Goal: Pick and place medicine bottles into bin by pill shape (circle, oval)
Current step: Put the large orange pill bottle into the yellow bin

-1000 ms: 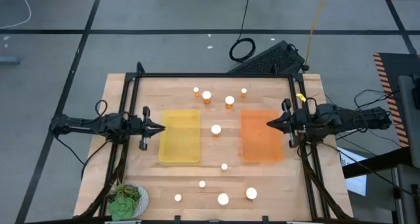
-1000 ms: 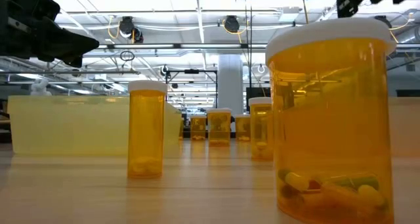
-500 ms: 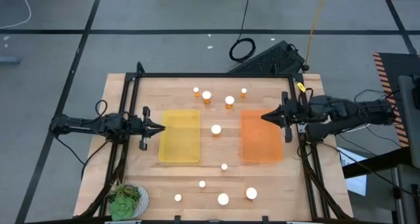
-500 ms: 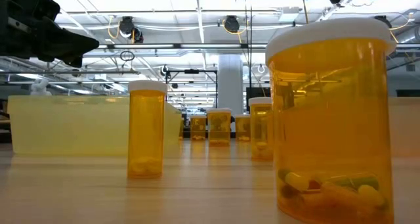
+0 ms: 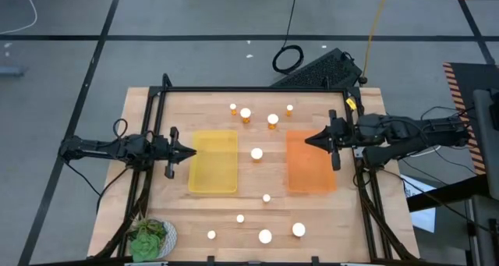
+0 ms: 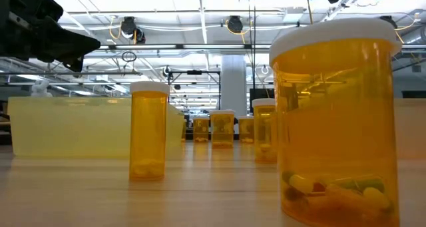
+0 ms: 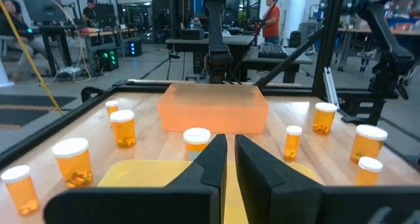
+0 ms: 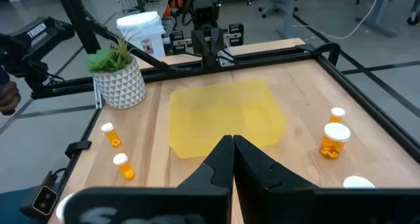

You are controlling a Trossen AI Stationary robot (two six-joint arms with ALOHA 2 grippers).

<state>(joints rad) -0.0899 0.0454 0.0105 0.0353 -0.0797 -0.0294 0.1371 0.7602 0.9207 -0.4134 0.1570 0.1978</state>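
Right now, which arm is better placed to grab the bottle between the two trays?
Probably the right. Its end effector is over the orange tray, nearer the bottle. The left end effector waits at the yellow tray's left edge.

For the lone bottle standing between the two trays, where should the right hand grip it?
Probably from straight above, fingers closing across the amber body just under the white cap of the bottle. It stands upright with clear wood around it, between the yellow tray and orange tray.
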